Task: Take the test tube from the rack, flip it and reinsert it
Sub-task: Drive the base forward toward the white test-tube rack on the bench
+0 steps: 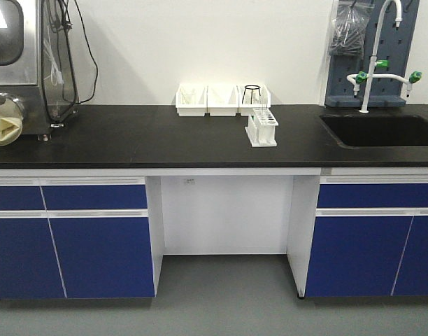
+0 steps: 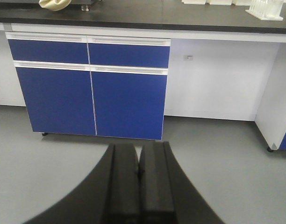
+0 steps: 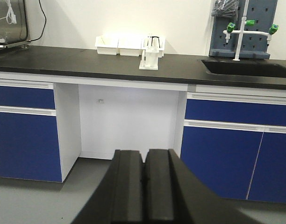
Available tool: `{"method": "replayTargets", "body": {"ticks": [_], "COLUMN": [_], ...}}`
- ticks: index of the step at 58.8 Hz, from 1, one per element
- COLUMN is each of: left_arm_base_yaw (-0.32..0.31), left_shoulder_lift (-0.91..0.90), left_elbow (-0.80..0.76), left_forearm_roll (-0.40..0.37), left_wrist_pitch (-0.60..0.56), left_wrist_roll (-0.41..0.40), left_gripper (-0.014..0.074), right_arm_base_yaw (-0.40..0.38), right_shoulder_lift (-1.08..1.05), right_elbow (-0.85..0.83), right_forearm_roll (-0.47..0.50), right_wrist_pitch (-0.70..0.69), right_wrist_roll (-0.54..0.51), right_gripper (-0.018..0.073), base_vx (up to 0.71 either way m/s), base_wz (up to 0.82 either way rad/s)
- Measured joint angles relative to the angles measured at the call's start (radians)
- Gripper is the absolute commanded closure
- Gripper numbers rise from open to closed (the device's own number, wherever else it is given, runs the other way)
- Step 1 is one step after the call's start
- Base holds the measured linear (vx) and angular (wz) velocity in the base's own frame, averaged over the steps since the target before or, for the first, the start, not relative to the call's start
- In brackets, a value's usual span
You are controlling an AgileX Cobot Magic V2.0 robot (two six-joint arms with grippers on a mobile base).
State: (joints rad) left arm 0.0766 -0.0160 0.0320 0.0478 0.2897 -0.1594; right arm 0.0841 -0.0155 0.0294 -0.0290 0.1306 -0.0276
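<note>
In your front view, three white bins [image 1: 221,100] upper centre at table [image 1: 130,140] rear, rack [image 1: 261,128] just before the rightmost, sink [image 1: 382,129] at right, test tube too faint to resolve, left gripper [image 2: 139,150] and right gripper [image 3: 145,155] each shut and out of view, well apart from rack.

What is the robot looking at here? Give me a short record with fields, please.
Place: black counter over blue cabinets
Rack: white, on the counter, just in front of the rightmost of three bins
Sink: at the counter's right end, tap behind it
Left gripper: shut, empty, facing the cabinets
Right gripper: shut, empty, facing the counter from well back
Stage: rack not yet reached
</note>
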Motion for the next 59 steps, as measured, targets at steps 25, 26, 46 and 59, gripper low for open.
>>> {"method": "replayTargets", "body": {"ticks": [25, 26, 46, 59], "left_arm_base_yaw": [0.0, 0.0, 0.0, 0.0], "left_shoulder_lift": [0.0, 0.0, 0.0, 0.0], "left_elbow": [0.0, 0.0, 0.0, 0.0], "left_forearm_roll": [0.0, 0.0, 0.0, 0.0], "left_wrist_pitch": [0.0, 0.0, 0.0, 0.0], "left_wrist_roll": [0.0, 0.0, 0.0, 0.0], "left_gripper": [0.0603, 0.0603, 0.0603, 0.0603], "right_arm_base_yaw": [0.0, 0.0, 0.0, 0.0], "right_shoulder_lift": [0.0, 0.0, 0.0, 0.0], "right_elbow": [0.0, 0.0, 0.0, 0.0], "right_forearm_roll": [0.0, 0.0, 0.0, 0.0], "right_wrist_pitch": [0.0, 0.0, 0.0, 0.0], "right_wrist_roll": [0.0, 0.0, 0.0, 0.0], "right_gripper": [0.0569, 0.0569, 0.0569, 0.0569], "base_vx": [0.0, 0.0, 0.0, 0.04], "base_wz": [0.0, 0.0, -0.01, -0.01]}}
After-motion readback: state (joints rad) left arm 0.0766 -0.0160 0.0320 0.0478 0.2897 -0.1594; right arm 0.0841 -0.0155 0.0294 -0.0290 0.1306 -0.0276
